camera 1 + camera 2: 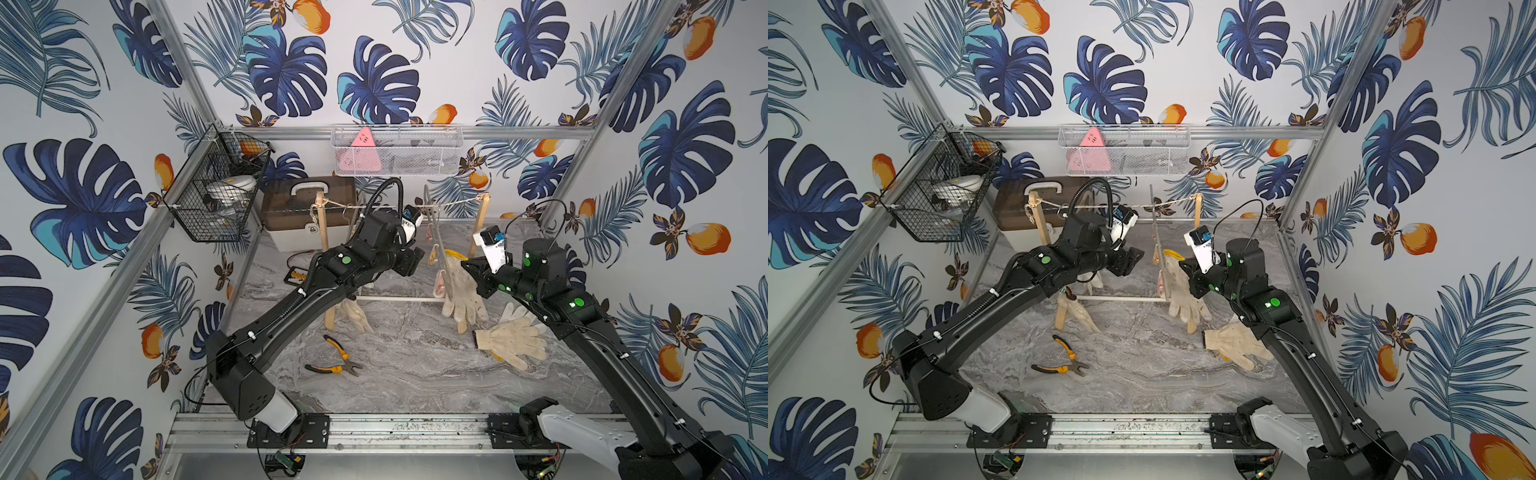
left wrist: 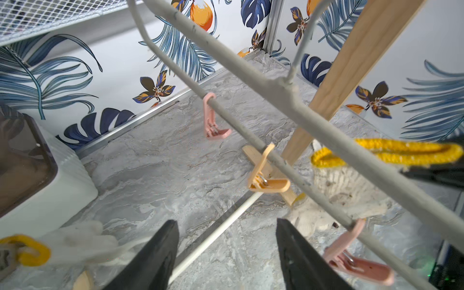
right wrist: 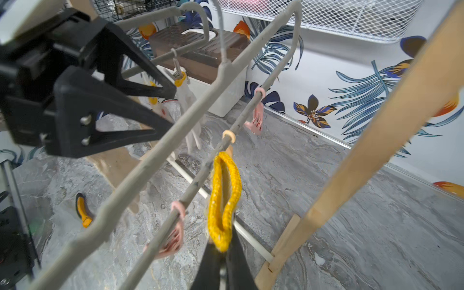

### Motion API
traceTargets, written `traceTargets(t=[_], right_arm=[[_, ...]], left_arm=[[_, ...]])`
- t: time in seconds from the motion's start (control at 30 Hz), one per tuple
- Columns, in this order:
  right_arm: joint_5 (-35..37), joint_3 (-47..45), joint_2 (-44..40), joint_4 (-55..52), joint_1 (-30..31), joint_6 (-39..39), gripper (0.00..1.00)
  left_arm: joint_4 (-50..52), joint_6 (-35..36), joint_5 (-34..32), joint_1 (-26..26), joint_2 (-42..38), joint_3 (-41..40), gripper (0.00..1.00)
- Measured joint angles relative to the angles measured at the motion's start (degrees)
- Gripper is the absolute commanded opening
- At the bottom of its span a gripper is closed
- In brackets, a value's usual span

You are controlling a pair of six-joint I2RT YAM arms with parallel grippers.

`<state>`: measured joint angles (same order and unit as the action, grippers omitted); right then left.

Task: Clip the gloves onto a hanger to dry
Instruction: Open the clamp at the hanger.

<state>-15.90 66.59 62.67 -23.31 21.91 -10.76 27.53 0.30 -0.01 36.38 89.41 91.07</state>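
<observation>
Grey marbled tabletop (image 1: 415,374), leaf-print walls on three sides. Entries run left to right.

- Left end of the wooden rack (image 1: 480,220): at least two hung gloves dangle with their fingers down. The right wrist view suggests they are clipped at their yellow cuffs. Counted as done.
- Left gripper (image 2: 226,222): jaws apart, nothing between them. It is raised just beside the grey hanger (image 2: 238,59).
- Three clips ride on the hanger's lower bar: a pink clip (image 2: 213,120), a tan clip (image 2: 266,180) and a second pink clip (image 2: 356,261). All three are empty.
- Held glove (image 1: 459,297): its long axis is roughly vertical, yellow cuff (image 3: 223,200) on top and fingers pointing down at the table. The cuff is level with the lower bar and just beside it, between the tan clip and the second pink clip. It is not yet in any clip.
- Right gripper (image 3: 222,251): jaws closed on that cuff, carrying the glove.
- Loose gloves (image 1: 515,338): at least two lie flat on the table under the right arm. The top one has its dark-edged cuff towards the centre and its fingers pointing right.

Judgement: at least two gloves are hung, one is being presented to a clip and the pile is untouched, so most of the task is left.
</observation>
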Motion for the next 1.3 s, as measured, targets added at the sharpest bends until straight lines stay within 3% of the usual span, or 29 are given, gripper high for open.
traceTargets(t=[0.33, 0.63, 1.03, 1.3], right_arm=[[12.5, 3.6, 6.1, 2.9, 0.6, 5.6, 0.0], [23.1, 4.7, 8.5, 7.8, 7.8, 13.3, 0.0], [26.9, 4.6, 15.5, 12.4, 9.2, 16.1, 0.0], [25.2, 4.1, 18.1, 16.7, 9.2, 14.6, 0.0]], left_arm=[[0.4, 5.6, 0.3, -0.3, 2.5, 0.9, 0.68], [2.6, 5.8, 1.8, -0.3, 3.7, 2.1, 0.69], [0.4, 7.4, 2.5, -2.4, 3.6, -0.1, 0.7], [-4.9, 11.9, 11.4, -5.5, 1.5, -3.3, 0.7]])
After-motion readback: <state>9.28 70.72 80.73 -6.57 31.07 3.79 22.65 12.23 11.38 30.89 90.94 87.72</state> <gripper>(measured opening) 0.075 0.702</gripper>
